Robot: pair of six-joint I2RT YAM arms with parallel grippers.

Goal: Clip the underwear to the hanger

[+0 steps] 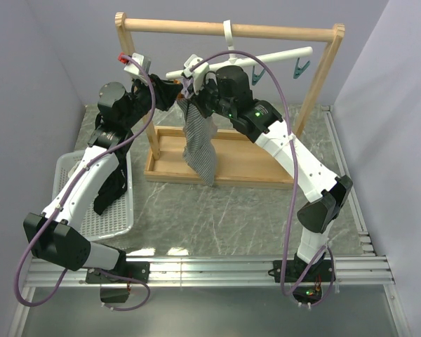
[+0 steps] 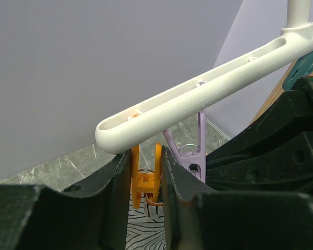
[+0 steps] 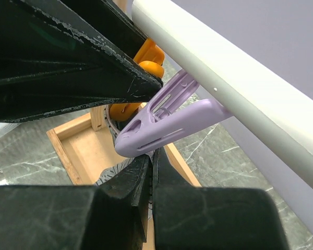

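The underwear (image 1: 200, 144) is held under the left end of the hanger (image 1: 281, 55), hanging limp: thin, light, soft, best pinched at the waistband. Its top is clamped in the right gripper (image 3: 150, 166). The orange clip (image 2: 146, 183) is squeezed by the left gripper (image 2: 145, 162), shown at both wrists; the drape only from above.
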